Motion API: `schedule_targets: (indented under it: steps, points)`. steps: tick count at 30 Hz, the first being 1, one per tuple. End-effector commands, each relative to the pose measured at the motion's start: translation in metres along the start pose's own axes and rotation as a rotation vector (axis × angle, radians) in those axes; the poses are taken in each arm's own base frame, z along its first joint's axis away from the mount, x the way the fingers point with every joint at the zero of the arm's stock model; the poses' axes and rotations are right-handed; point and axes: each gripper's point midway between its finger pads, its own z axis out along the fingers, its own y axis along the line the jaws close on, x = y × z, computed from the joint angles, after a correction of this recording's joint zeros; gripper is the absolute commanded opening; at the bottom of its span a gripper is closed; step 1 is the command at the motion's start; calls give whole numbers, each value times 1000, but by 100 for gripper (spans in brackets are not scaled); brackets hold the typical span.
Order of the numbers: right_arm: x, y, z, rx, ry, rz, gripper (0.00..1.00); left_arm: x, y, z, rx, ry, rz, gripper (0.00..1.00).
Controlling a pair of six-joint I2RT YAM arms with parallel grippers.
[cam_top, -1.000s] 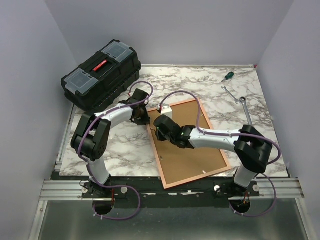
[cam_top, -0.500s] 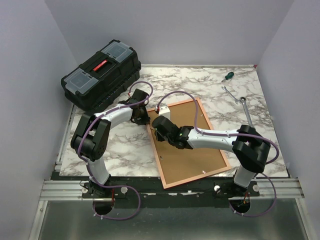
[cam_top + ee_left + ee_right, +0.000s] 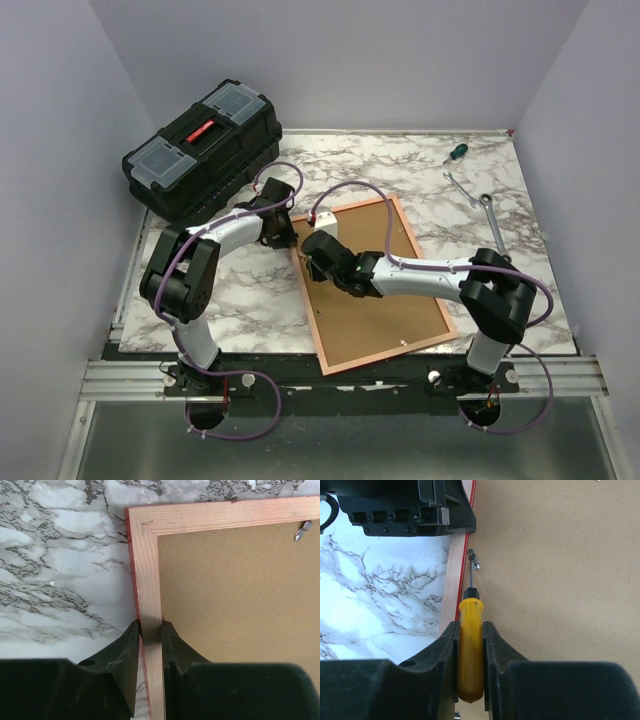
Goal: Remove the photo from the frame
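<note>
firmly closed, left gripper (image 3: 150,626) held the frame (image 3: 149,570) rail near its corner. right gripper (image 3: 470,626) clamped a yellow screwdriver (image 3: 470,655), tip at a metal tab (image 3: 473,560).

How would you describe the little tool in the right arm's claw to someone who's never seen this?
On the marble table a frame lies face down, brown backing up. By its left rail the right gripper clamps a small screwdriver, tip at a metal tab. Its handle is yellow; the loose screwdriver at the far edge is green-handled.
</note>
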Motion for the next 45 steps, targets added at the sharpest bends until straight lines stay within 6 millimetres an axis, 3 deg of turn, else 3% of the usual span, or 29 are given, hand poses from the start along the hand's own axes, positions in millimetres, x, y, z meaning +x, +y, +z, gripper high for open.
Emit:
schedule_targets:
  steps: [1, 14, 18, 28, 36, 40, 45]
  points:
    - [9, 2, 6, -23, 27, 14, 0, 34, 21, -1, -60, 113, 20, 4]
    - [19, 12, 6, -48, 43, 16, 0, 33, 22, -1, -64, 111, 16, 0]
    - [21, 19, -3, -55, 35, 24, 0, 31, 24, -1, -66, 107, 16, 0]
    - [29, 7, 0, -2, 33, 30, 0, 30, 24, -2, -60, 105, 11, 0]
    - [22, -12, 14, 136, -9, -15, 0, 33, 26, -2, -63, 108, 11, 0]
    - [13, -24, 12, 212, -47, -5, 0, 33, 28, -2, -65, 108, 9, 0]
    - [-5, -23, 13, 164, -57, 41, 0, 35, 29, -1, -67, 113, 6, 0]
